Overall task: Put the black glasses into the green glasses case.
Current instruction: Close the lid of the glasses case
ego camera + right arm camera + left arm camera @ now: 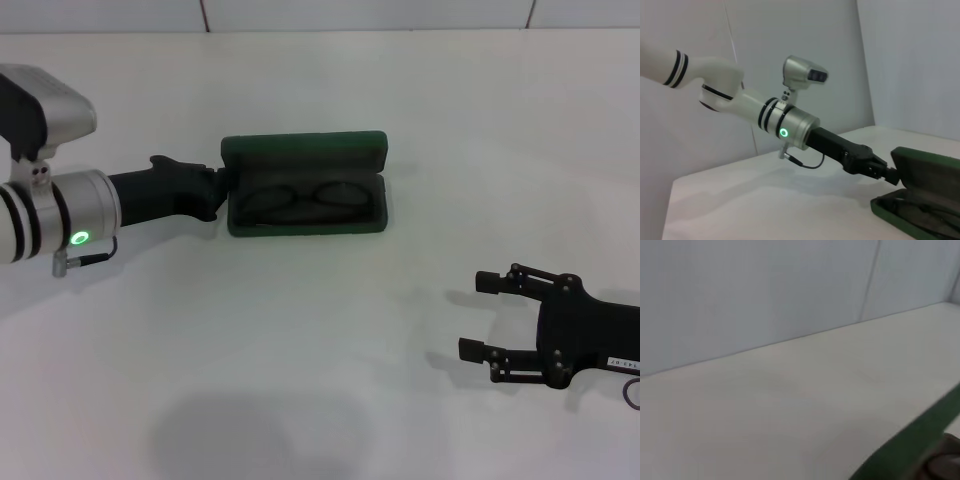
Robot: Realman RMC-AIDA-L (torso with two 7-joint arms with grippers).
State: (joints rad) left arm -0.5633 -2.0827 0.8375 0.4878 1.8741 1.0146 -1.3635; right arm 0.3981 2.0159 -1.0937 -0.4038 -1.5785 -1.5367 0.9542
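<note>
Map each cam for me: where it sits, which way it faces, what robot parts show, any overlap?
Head: on the robot's head, looking forward and down at the table; shows left gripper at the green glasses case, the black glasses inside, right gripper open.
Left wrist: low over the table toward the wall; no robot parts.
Right wrist: looks across at the left arm.
Shared: all three see the case.

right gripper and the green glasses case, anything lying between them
Nothing: in the head view only bare white table separates the right gripper from the green glasses case.
</note>
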